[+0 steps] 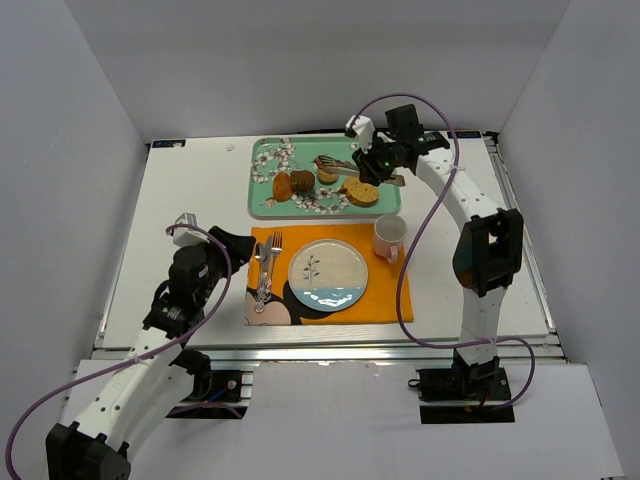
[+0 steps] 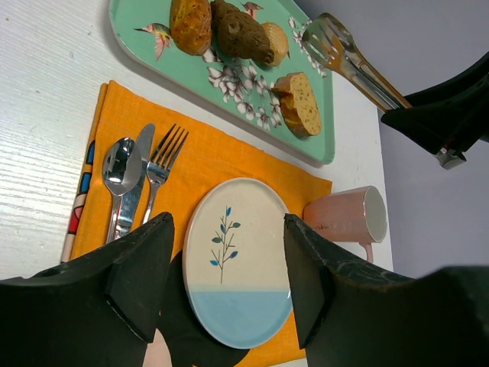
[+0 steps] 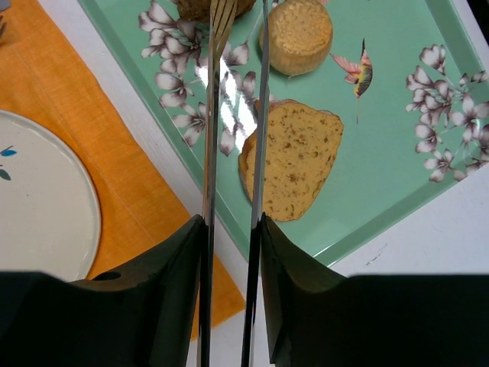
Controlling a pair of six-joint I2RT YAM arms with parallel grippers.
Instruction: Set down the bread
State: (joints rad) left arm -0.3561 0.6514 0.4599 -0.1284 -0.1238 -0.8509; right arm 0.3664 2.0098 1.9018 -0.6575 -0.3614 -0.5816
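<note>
The bread, a small round tan bun [image 1: 327, 177], sits on the green flowered tray [image 1: 270, 210] between a dark brown lump and a golden bread slice [image 1: 361, 193]. It also shows in the right wrist view [image 3: 296, 34] and the left wrist view [image 2: 276, 42]. My right gripper [image 1: 373, 166] [image 3: 231, 222] is shut on metal tongs [image 3: 208, 153], whose slightly parted arms reach over the tray to the left of the bun, not touching it. My left gripper [image 1: 238, 250] [image 2: 227, 222] is open and empty, hovering at the left edge of the placemat, pointing toward the white-and-blue plate [image 1: 328, 274] [image 2: 237, 260].
The plate lies on an orange placemat [image 1: 385, 295] with a fork, knife and spoon [image 1: 265, 265] at its left. A pink mug [image 1: 389, 236] stands right of the plate. An orange-brown piece [image 1: 283, 186] and the dark lump [image 1: 302, 181] lie on the tray.
</note>
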